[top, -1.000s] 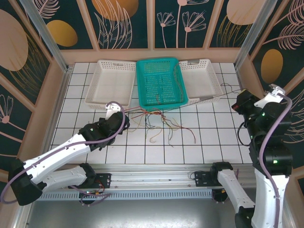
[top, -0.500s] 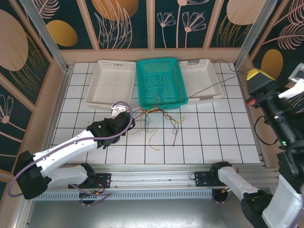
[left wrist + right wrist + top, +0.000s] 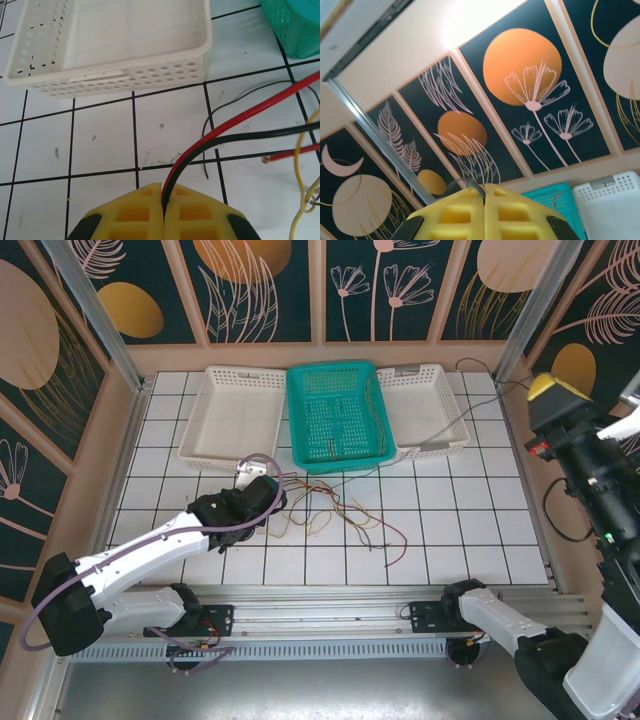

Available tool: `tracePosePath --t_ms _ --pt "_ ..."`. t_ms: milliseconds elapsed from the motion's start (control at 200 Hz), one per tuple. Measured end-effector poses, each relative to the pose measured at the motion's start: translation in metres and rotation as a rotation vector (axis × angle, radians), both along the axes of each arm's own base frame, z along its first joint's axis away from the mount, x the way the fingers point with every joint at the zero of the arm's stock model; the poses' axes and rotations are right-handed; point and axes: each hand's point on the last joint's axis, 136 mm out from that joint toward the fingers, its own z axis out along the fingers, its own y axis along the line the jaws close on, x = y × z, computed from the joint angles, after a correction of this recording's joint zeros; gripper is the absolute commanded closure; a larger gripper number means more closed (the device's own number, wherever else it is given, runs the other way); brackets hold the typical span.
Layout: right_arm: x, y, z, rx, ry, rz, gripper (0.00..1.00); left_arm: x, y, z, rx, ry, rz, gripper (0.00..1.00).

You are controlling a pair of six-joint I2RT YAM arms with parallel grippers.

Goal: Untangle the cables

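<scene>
Step in hand (judged): pulling one strand free of the tangle. One arm anchors the bundle while the other draws a single wire out.

Worktop (image 3: 450, 530): white glazed tiles with dark grout lines, flat and smooth, so limp wire should slide on it easily.

Baskets at the far edge: two white baskets (image 3: 225, 460) of rigid perforated plastic, shallow and rectangular, flank a teal basket (image 3: 300, 420) of the same lattice build.

Right gripper (image 3: 547, 390): raised high at the right edge, well apart from the bundle. In the wrist view its yellow foam pads (image 3: 515, 215) are pressed together, and a thin dark wire (image 3: 432, 432) loops out of the seam. That wire runs across the right white basket, down toward the bundle.

Left gripper (image 3: 250, 473): low over the tiles, just beside the left end of the tangle. Its pads are closed on a red wire (image 3: 240, 117) and a black wire (image 3: 250, 135), which leave the seam together.

Cables (image 3: 335, 502): a loose scribble on the tiles, just in front of the teal basket. They are very thin and limp, with smooth insulation. A yellow wire (image 3: 299, 150) curls at the right of the left wrist view.

Next move (judged): the left grip needs to hold while the right arm lets go of the drawn wire. Snagging on the basket rim is the thing to watch for.
</scene>
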Motion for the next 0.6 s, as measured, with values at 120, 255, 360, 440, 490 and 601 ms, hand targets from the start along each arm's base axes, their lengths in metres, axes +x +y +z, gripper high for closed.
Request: tracePosePath --t_ms 120,255,360,440,490,601 --pt "0.013 0.005 -0.002 -0.004 0.012 0.005 1.00 -0.001 -0.003 -0.010 0.016 0.032 -0.007 1.00" --pt "0.036 0.028 -0.031 -0.035 0.084 0.096 1.00 -0.002 -0.005 -0.009 -0.001 0.040 -0.016 1.00" --pt "0.076 0.053 -0.108 -0.072 0.253 0.178 1.00 -0.003 -0.007 -0.006 -0.023 0.038 -0.023 1.00" --pt "0.100 0.068 -0.187 -0.097 0.435 0.221 1.00 -0.004 -0.008 -0.004 -0.037 0.037 -0.028 1.00" --pt "0.107 0.075 -0.231 -0.111 0.534 0.245 1.00 -0.005 -0.009 -0.004 -0.044 0.039 -0.032 1.00" --pt "0.107 0.093 -0.294 -0.135 0.662 0.307 1.00 -0.005 -0.010 -0.005 -0.049 0.044 -0.036 1.00"
